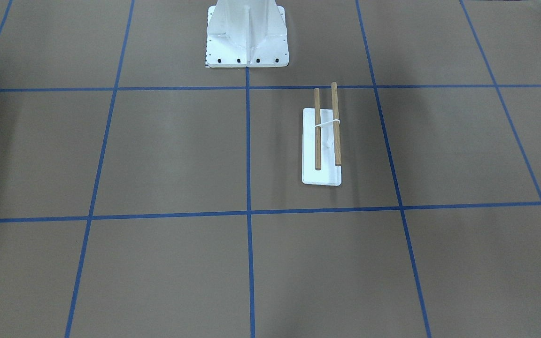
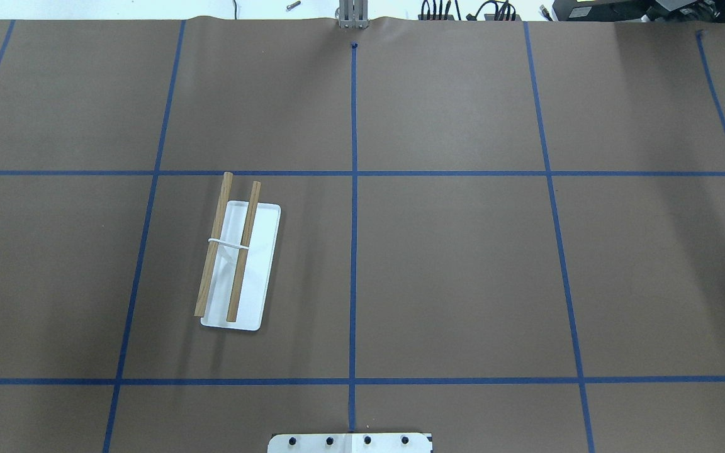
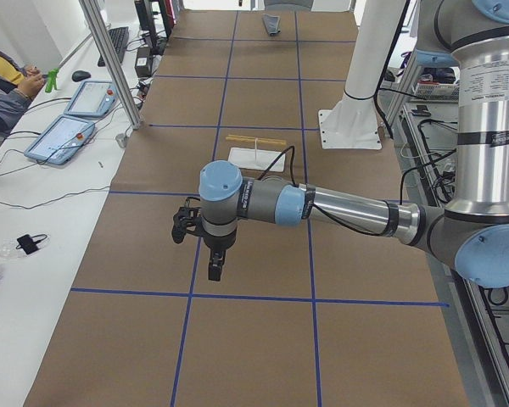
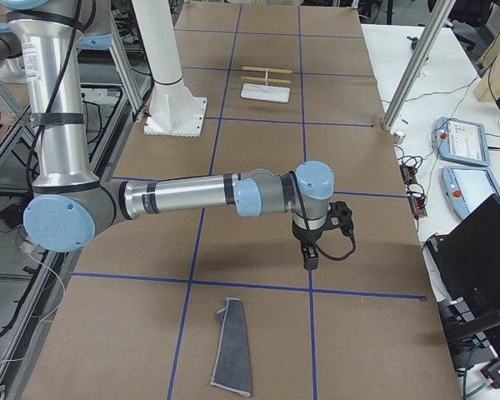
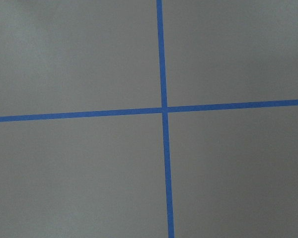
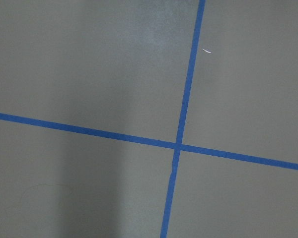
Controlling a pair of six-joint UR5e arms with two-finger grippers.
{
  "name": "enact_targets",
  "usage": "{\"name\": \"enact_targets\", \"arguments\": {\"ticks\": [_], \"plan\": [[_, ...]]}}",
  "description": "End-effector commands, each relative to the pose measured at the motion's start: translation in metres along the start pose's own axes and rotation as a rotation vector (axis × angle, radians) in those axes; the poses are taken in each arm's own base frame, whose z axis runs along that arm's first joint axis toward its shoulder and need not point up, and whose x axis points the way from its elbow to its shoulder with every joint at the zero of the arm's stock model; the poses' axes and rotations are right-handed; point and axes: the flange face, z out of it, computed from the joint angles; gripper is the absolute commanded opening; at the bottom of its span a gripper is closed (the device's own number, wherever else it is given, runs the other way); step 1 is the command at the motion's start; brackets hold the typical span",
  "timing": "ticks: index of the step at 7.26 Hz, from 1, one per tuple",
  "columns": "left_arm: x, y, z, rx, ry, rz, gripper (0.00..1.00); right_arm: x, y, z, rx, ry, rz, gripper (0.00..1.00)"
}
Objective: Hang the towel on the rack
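The rack (image 1: 336, 124) stands on the brown table: two wooden rods over a white base, tied by a white band. It also shows in the overhead view (image 2: 243, 251) and far off in both side views (image 3: 254, 138) (image 4: 267, 81). The dark grey towel (image 4: 232, 348) lies folded on the table's right end, near the exterior right camera, and far away in the exterior left view (image 3: 273, 24). My left gripper (image 3: 214, 270) hangs above the table's left part. My right gripper (image 4: 311, 258) hangs a short way from the towel. Both are open. Both wrist views show only tape lines.
The white robot pedestal (image 1: 247, 33) is bolted at the table's middle on the robot's side (image 2: 350, 442). Blue tape lines grid the brown paper. Aluminium posts (image 3: 110, 64) (image 4: 408, 71), control tablets (image 3: 59, 136) and an operator's arm (image 3: 8, 89) are along the far table edge.
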Motion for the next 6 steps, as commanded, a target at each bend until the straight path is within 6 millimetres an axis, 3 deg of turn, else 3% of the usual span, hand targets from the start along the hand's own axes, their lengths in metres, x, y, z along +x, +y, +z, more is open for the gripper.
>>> {"name": "enact_targets", "arguments": {"ticks": [1,2,6], "plan": [[-0.009,0.015,0.009,0.017,0.002,0.051,0.98,-0.015,-0.010,-0.009,-0.048,-0.095,0.056,1.00],[-0.016,0.017,0.019,0.017,0.003,0.057,0.98,-0.018,-0.009,-0.013,-0.041,-0.107,0.052,1.00],[-0.014,0.016,0.017,0.027,0.005,0.065,0.98,-0.011,0.002,-0.002,-0.058,-0.112,0.069,1.00]]}}
